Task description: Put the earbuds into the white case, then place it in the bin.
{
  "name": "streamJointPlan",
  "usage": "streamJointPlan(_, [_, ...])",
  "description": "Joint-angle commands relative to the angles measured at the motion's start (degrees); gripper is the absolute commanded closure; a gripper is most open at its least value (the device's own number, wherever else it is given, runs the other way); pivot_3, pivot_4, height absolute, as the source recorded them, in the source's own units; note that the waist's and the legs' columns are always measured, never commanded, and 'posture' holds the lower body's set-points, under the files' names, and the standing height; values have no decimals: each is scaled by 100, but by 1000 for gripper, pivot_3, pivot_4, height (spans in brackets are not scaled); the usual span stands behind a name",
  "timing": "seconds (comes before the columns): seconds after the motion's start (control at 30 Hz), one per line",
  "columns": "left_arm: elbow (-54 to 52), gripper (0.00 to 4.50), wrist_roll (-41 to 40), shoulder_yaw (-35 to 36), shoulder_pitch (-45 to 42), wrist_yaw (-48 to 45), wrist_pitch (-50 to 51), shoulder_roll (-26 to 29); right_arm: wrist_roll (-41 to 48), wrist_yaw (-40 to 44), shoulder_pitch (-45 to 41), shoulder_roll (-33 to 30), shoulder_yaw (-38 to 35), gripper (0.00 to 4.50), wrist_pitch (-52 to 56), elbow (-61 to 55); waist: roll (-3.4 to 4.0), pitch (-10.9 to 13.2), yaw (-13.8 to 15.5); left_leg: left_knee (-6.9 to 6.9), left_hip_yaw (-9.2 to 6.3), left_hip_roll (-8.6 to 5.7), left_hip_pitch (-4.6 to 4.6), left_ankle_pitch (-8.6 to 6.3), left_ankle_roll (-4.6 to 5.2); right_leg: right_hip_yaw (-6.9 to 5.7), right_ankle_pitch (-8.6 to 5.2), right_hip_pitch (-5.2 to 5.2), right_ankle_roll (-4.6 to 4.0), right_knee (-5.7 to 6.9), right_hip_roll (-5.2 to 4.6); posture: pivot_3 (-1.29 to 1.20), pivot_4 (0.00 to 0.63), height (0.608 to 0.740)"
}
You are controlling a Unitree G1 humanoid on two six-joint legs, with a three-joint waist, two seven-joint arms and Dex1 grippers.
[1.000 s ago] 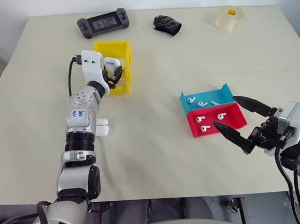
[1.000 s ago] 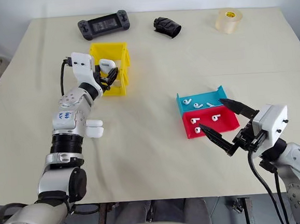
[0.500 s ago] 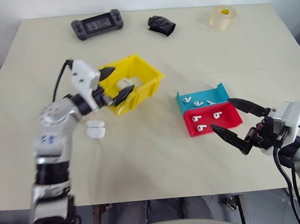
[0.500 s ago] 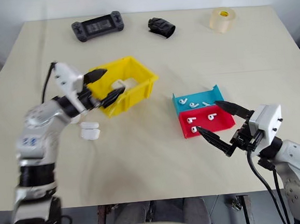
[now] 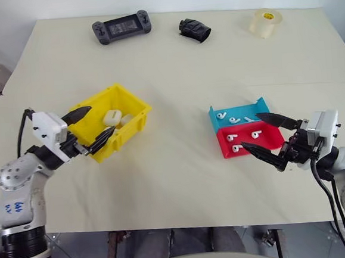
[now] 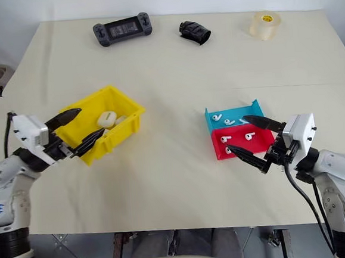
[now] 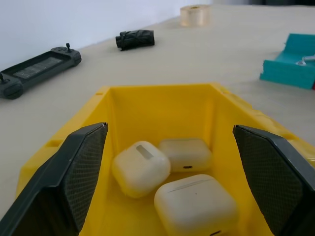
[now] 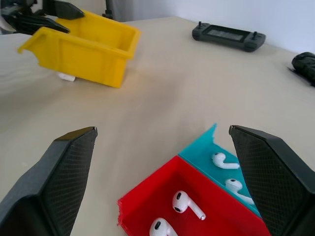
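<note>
Cream-coloured tabletop [image 5: 182, 182] against a pale wall. On the left half, yellow bin [image 5: 133, 121] skewed, with three white cases [image 7: 196, 206] lying inside, touching one another. Left gripper [image 5: 92, 130] at the bin's near-left end, fingers spread wide; contact with the bin's wall impossible to tell. From the right wrist view, a small white object [image 8: 65, 76] just behind the bin, partly hidden, not identifiable.

On the right half, blue tray [image 5: 260, 106] and red tray [image 5: 276, 137] side by side and touching, blue farther, red nearer. Earbuds [image 5: 233, 138] loose in both: three in the blue, three in the red. Right gripper [image 5: 272, 141] at the red tray's near-right side, fingers parted wide, empty, pointing left.

Along the far edge, from left to right: black handheld game console [image 5: 121, 27], crumpled black object [image 5: 194, 29], roll of clear tape [image 5: 265, 22], all well apart from the trays and bin.
</note>
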Motion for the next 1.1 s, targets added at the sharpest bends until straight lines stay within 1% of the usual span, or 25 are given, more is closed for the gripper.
streamJointPlan(0.03, [92,12,66,-220,-641,882,267,-499,-22,11,-92,-5,-52,0,-157,13,-2,-1,5,5,-4,-2,-1,0,1,1,0,-1,-1,2,0,0,150,740])
streamJointPlan(0.13, [438,12,216,-527,-1066,1045,414,-723,-102,9,-139,6,12,0,-189,55,-6,-3,-30,12,-6,-3,-5,0,0,0,1,-3,0,14,0,0,150,740])
streamJointPlan(0.2, [985,12,577,-778,-1436,1314,342,-833,-135,-21,-175,16,35,0,-211,75,-7,-4,-45,2,2,0,-8,0,0,0,1,-6,0,22,-1,0,150,740])
streamJointPlan(0.3, [1790,12,670,-883,-1972,1490,-6,-1208,-132,-103,-228,45,48,0,-189,83,-7,-4,-45,0,10,1,-8,0,0,-6,1,-10,1,21,-1,0,150,740])
streamJointPlan(0.4, [2335,12,827,-1037,-2268,1480,-154,-1382,-180,-134,-242,40,86,0,-210,66,-7,-3,-39,1,11,1,-10,0,1,-8,2,-11,2,21,-1,0,150,740])
streamJointPlan(0.5, [2533,12,822,-1080,-2369,1472,-129,-1469,-179,-200,-242,68,81,0,-189,29,-8,-3,-39,2,10,1,-11,0,1,-7,2,-12,3,23,-1,0,150,740])
streamJointPlan(0.63, [2331,1006,862,-1158,-2247,1411,-226,-1476,-156,-248,-192,83,45,0,-193,-9,-8,-3,-36,2,9,1,-11,0,1,-5,3,-12,3,22,-1,0,150,740])
streamJointPlan(0.73, [2117,2086,832,-1134,-2132,1405,-212,-1416,-131,-265,-117,86,22,0,-188,-45,-8,-3,-49,0,10,1,-11,0,1,-5,3,-13,3,22,-1,0,150,740])
streamJointPlan(0.77, [1962,2333,796,-1078,-2068,1416,-274,-1394,-124,-267,-89,86,11,0,-195,-55,-8,-3,-52,0,11,3,-11,0,0,-6,3,-15,3,23,-1,0,150,740])
streamJointPlan(0.83, [1616,2333,742,-1029,-1911,1288,-328,-1244,-119,-273,-51,82,1,0,-204,-73,-8,-3,-65,0,12,5,-11,0,0,-6,3,-17,3,22,-1,0,150,740])
streamJointPlan(0.93, [999,2333,451,-848,-1644,962,-283,-959,-76,-273,-50,58,-48,0,-192,-86,-7,-3,-103,-1,12,7,-11,0,0,-6,3,-19,3,22,0,0,150,740])
streamJointPlan(1.03, [283,1739,-55,-616,-1243,403,48,-474,-1,-189,-44,-17,-106,0,-156,-105,-7,-3,-170,-4,11,11,-10,0,0,-6,3,-20,3,22,0,0,150,740])
streamJointPlan(1.1, [-144,1141,-395,-426,-852,-49,274,-37,42,-38,-14,-126,-117,0,-124,-127,-6,-3,-181,-8,11,11,-5,0,0,-4,2,-20,3,22,0,0,150,740])
